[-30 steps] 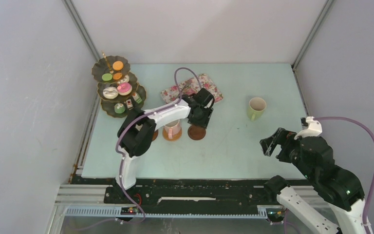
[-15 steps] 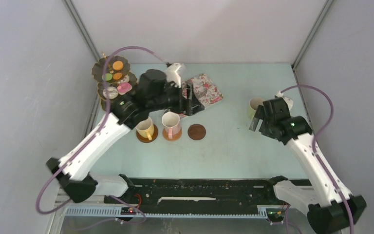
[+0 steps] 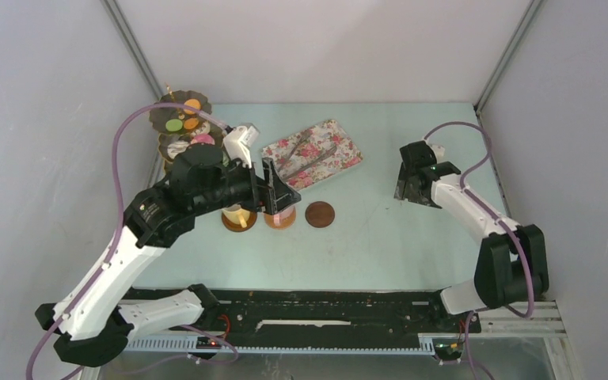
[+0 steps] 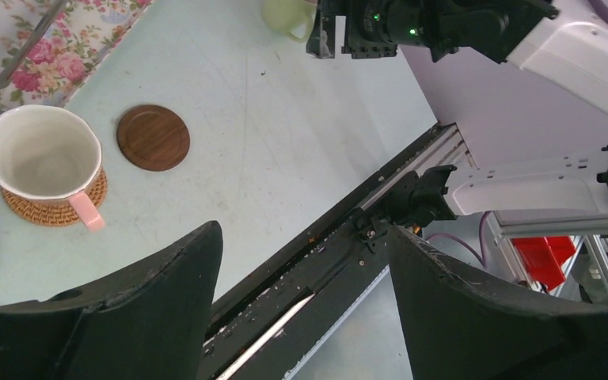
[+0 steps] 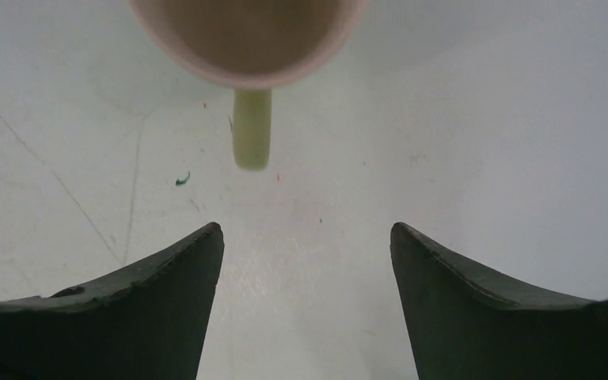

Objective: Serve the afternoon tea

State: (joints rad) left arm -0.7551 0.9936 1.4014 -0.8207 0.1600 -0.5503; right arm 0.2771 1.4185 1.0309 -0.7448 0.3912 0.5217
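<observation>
The green mug (image 5: 249, 36) stands on the table just ahead of my open, empty right gripper (image 5: 306, 237), its handle (image 5: 252, 138) pointing at the gap between the fingers. In the top view that gripper (image 3: 410, 186) hides the mug. My left gripper (image 3: 277, 190) is open and empty, held above the pink mug (image 4: 43, 154), which stands on a woven coaster (image 4: 17, 207). The yellow mug (image 3: 239, 215) stands on a coaster to its left. An empty brown coaster (image 3: 320, 214) lies to the right. The three-tier stand (image 3: 176, 127) with toy cakes is at the back left.
The flowered tray (image 3: 313, 152) with the metal tongs (image 3: 307, 158) lies behind the coasters. Grey walls close in the left, back and right sides. The black base rail (image 3: 324, 305) runs along the near edge.
My left gripper rose from near the empty brown coaster to above the pink mug. My right gripper moved toward the back over the green mug, which it now hides from above.
</observation>
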